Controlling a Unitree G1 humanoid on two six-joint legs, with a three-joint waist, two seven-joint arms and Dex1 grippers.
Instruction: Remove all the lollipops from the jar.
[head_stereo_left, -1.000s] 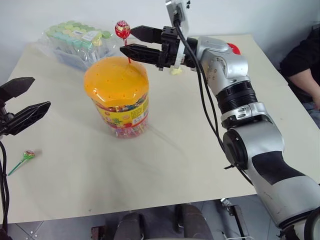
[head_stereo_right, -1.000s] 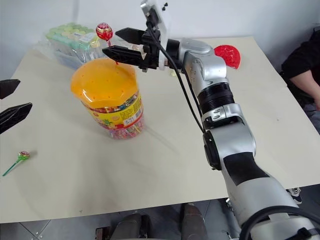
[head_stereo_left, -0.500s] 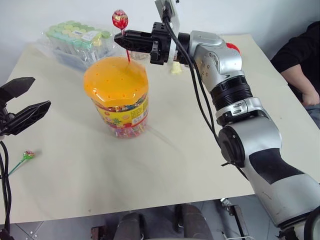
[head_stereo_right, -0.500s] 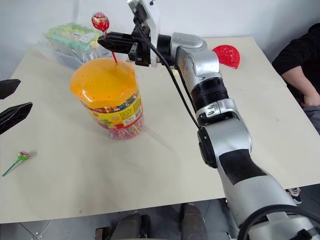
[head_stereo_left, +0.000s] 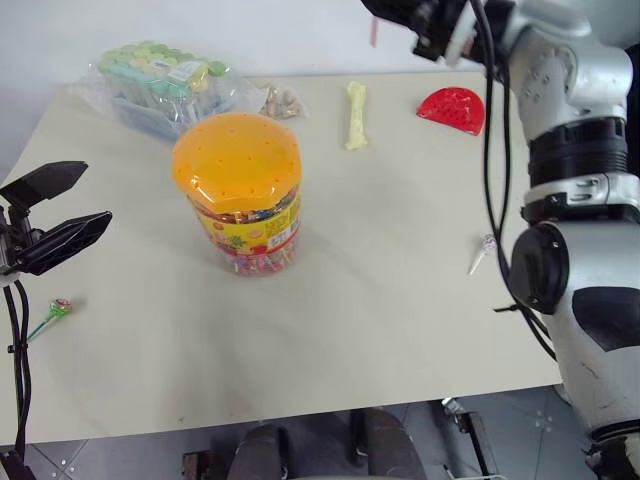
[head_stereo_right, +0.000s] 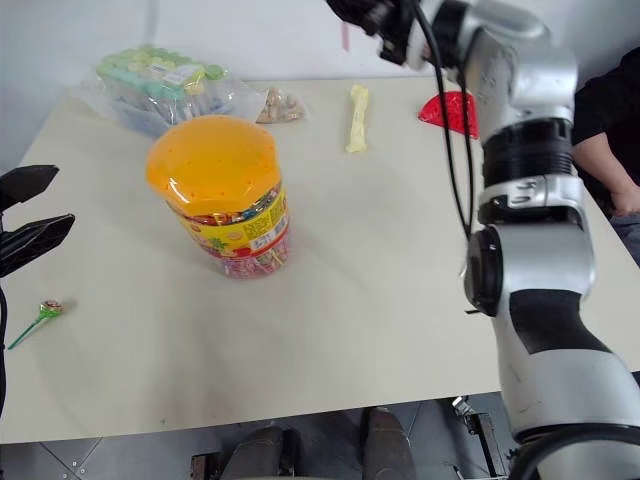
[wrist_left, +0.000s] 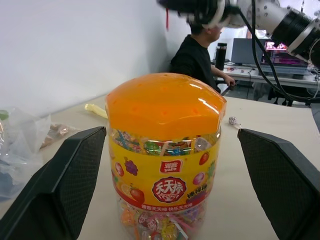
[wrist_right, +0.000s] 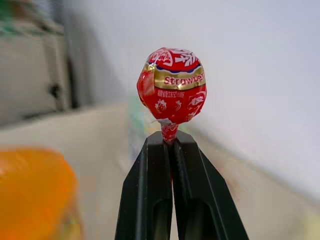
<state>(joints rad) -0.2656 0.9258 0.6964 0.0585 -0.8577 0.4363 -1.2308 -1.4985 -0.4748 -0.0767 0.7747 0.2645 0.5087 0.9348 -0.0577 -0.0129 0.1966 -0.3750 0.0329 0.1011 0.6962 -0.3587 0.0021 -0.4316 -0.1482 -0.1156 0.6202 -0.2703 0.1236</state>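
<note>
Beige table against plain white wall

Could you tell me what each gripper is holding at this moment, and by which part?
The right gripper pinches the red lollipop by its stick, just under the wrapped head. The left gripper is open and holds nothing.

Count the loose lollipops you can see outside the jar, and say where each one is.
3: a green lollipop on the table's left edge, a white lollipop near its right edge, a red lollipop in the right gripper. More fill the jar.
</note>
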